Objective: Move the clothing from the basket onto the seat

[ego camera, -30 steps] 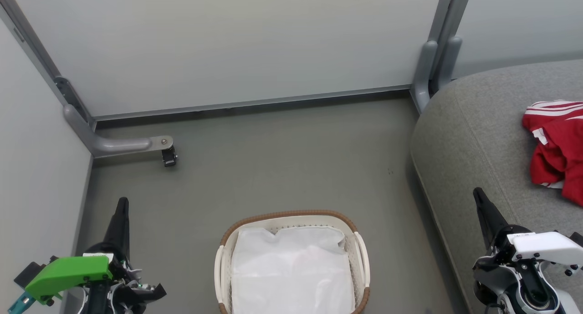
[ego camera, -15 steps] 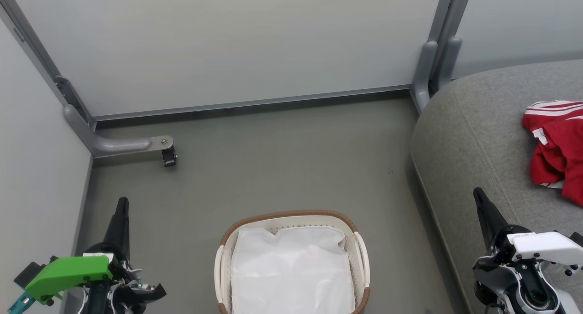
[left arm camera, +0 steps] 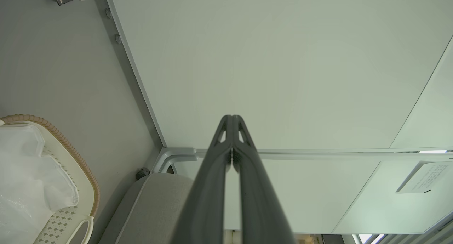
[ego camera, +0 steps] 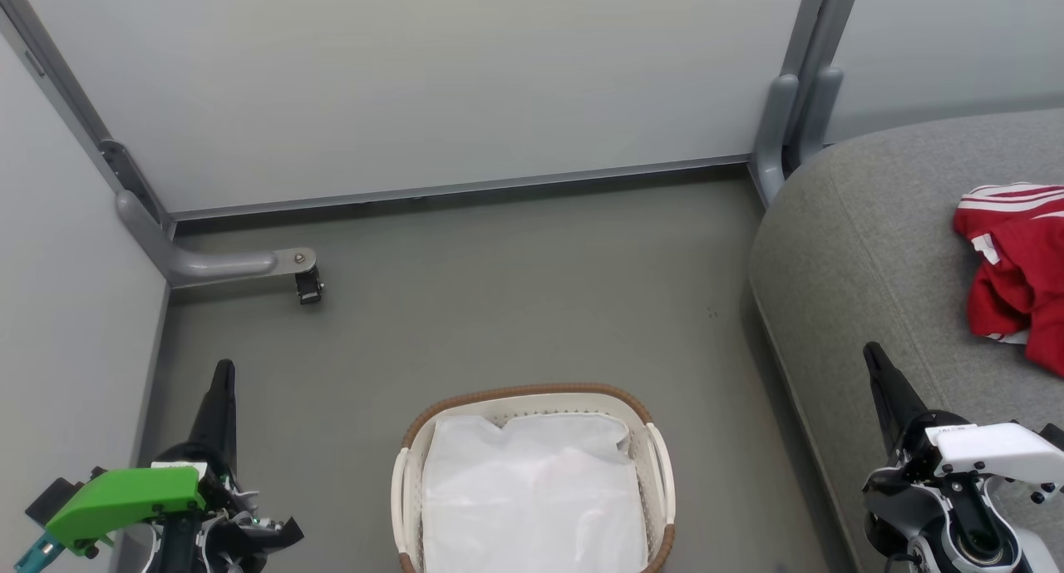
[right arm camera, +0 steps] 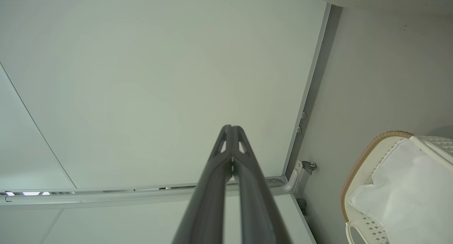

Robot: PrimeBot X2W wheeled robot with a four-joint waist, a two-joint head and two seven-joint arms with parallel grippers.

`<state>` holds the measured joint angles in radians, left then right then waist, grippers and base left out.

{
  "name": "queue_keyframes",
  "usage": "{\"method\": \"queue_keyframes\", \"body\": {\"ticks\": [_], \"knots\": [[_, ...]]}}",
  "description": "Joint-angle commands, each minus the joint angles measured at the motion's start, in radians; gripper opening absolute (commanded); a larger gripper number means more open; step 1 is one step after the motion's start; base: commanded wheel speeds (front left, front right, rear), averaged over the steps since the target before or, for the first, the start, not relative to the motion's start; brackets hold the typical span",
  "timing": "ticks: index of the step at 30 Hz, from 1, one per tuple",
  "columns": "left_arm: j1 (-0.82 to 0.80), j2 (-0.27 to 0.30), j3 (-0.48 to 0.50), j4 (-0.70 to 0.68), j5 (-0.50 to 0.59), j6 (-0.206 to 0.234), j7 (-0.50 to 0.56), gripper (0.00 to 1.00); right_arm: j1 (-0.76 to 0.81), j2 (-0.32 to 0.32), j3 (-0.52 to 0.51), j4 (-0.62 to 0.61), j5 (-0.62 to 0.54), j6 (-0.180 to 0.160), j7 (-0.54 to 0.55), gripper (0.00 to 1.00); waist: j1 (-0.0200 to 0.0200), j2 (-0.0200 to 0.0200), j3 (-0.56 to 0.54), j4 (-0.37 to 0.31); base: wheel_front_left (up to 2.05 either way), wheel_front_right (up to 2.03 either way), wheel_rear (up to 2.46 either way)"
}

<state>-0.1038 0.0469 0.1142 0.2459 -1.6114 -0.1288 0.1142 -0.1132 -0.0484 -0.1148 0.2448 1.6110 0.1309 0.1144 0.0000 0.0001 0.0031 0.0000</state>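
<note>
Red jersey clothing (ego camera: 1016, 267) is lying crumpled on the grey seat (ego camera: 856, 249), well to the right of the basket (ego camera: 532, 389) and beyond it. I'm judging it light, soft and floppy: it'll be sagging and trailing if pinched at one edge, so I'm suggesting a bunched fold mid-heap, not the white stripe trim. The fabric is looking smooth, maybe slippery, so it's calling for a firm pinch.

The basket is sitting on the floor (ego camera: 499, 290): oval, white perforated plastic, brown woven rim, loop handles. A thin white sheet (ego camera: 532, 490) is covering its inside. No red is showing there, and I can't tell what's underneath.

The seat is showing coarse-weave upholstery and a rounded edge, just right of the basket.

The left gripper (ego camera: 223, 367) is hanging left of the basket, fingers pressed together, gripping nothing. The right gripper (ego camera: 870, 353) is hanging right of the basket at the seat edge, likewise clenched empty. Smooth pale partition panels (ego camera: 416, 82) are standing beyond the basket.
</note>
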Motion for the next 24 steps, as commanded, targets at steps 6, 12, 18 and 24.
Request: {"method": "queue_keyframes", "body": {"ticks": [6,12,18,24], "knots": [[-0.010,0.006,0.002,-0.002,-0.003,-0.005,0.003,0.00,0.011,-0.003,-0.001,-0.003,0.004,0.000,0.003,0.00,0.0000,-0.0001,0.000,0.000,0.00,0.00,0.00],[-0.010,0.006,0.001,-0.002,-0.003,-0.005,0.003,0.00,0.011,-0.003,-0.001,-0.003,0.004,0.000,0.003,0.00,0.0000,-0.0001,0.000,0.000,0.00,0.00,0.00],[-0.010,0.006,0.001,-0.002,-0.003,-0.005,0.003,0.00,0.011,-0.003,-0.001,-0.003,0.004,0.000,0.003,0.00,0.0000,-0.0001,0.000,0.000,0.00,0.00,0.00],[-0.010,0.006,0.001,-0.002,-0.003,-0.005,0.003,0.00,0.011,-0.003,-0.001,-0.003,0.004,0.000,0.003,0.00,0.0000,-0.0001,0.000,0.000,0.00,0.00,0.00]]}}
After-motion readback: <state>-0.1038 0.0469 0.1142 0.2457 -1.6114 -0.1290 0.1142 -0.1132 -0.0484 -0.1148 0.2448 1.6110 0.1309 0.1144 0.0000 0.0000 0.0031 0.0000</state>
